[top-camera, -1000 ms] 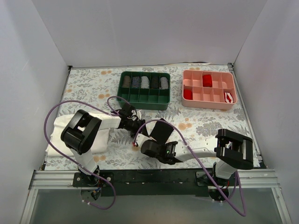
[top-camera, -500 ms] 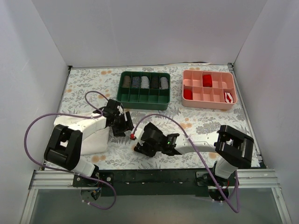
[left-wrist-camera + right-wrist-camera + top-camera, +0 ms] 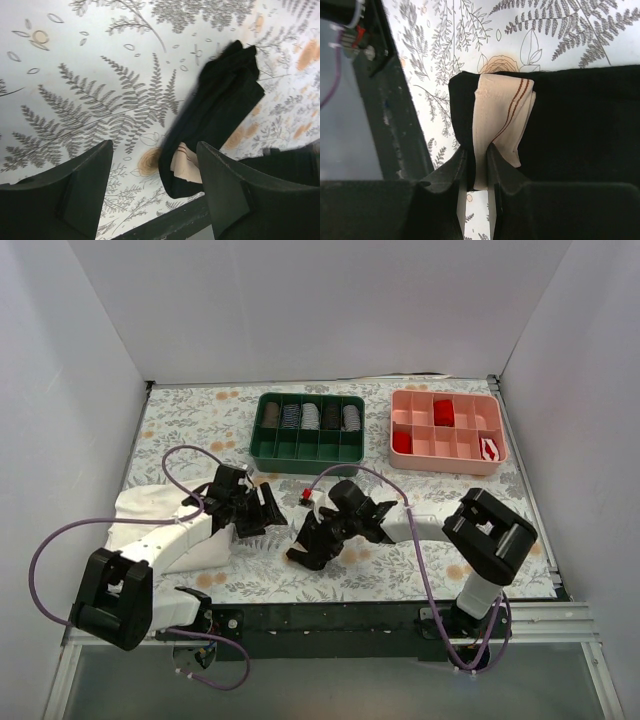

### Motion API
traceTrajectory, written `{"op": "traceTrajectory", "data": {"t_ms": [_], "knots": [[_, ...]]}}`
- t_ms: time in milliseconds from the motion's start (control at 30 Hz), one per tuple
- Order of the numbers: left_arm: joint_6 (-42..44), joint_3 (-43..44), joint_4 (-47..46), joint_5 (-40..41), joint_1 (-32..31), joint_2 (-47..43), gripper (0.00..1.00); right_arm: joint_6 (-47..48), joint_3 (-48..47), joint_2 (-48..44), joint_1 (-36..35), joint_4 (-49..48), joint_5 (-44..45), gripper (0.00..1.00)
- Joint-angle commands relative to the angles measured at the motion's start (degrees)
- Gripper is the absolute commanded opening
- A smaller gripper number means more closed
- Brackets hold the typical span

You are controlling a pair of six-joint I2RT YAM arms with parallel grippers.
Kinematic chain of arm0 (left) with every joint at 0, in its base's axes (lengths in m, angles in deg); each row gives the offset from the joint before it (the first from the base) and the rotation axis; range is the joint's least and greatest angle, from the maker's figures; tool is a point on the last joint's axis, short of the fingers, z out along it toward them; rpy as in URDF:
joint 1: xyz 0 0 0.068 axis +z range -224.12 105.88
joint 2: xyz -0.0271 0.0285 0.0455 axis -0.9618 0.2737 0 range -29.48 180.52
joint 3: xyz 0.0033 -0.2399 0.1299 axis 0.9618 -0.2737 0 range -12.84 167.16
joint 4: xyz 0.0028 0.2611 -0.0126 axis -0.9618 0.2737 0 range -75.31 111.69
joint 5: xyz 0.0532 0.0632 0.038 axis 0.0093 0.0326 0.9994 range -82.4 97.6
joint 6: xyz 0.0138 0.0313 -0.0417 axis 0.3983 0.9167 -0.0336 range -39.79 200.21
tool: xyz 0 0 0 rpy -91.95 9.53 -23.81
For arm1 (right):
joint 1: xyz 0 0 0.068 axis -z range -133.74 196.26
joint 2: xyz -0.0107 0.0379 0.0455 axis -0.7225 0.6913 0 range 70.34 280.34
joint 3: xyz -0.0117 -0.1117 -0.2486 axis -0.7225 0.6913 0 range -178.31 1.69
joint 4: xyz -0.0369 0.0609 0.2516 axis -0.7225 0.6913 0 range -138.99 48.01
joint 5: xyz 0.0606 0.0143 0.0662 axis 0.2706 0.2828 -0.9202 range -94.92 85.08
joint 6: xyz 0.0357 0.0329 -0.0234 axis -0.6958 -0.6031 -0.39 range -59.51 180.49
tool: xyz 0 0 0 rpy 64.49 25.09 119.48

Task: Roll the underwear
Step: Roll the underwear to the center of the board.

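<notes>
The underwear [image 3: 580, 120] is black fabric, folded into a narrow strip, with its pale beige waistband [image 3: 501, 112] doubled over at the near end. My right gripper [image 3: 477, 172] is shut on that waistband fold. In the top view it [image 3: 308, 548] holds the underwear [image 3: 322, 532] low over the table, left of centre. My left gripper [image 3: 155, 200] is open and empty, and the underwear [image 3: 220, 100] lies ahead between its fingers and apart from them. In the top view the left gripper [image 3: 264, 514] is just left of the fabric.
A green tray [image 3: 308, 462] with dark rolls stands at the back centre. A pink tray [image 3: 447, 462] with small red rolls stands at the back right. A white cloth [image 3: 150, 515] lies under my left arm. The black front rail [image 3: 395, 115] is close to my right gripper.
My right gripper has moved a little to the left, with the underwear now bunched narrow. My left gripper has drawn back to the left, off the fabric.
</notes>
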Motion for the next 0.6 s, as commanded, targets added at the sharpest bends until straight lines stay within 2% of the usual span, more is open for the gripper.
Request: {"op": "traceTrajectory", "data": {"t_ms": [0, 267, 433, 500, 567], "knots": [[-0.2, -1.8, -5.4, -5.6, 0.0, -3.0, 0.67, -7.8, 4.2, 1.9, 4.9, -8.9, -15.0, 0.16], [-0.5, -5.2, -9.9, -9.3, -0.6, -3.7, 0.67, -23.3, 10.9, 5.8, 11.7, -27.7, -22.0, 0.16], [-0.8, -5.9, -11.3, -9.3, -2.3, -3.6, 0.67, -37.0, 15.8, 9.6, 15.2, -39.9, -24.3, 0.16], [-1.0, -6.1, -12.0, -8.7, -3.5, -3.5, 0.67, -44.3, 19.2, 11.3, 16.2, -50.2, -24.4, 0.17], [-1.2, -6.1, -13.1, -8.3, -4.6, -3.2, 0.67, -48.0, 21.3, 12.6, 17.2, -56.5, -24.0, 0.17]]}}
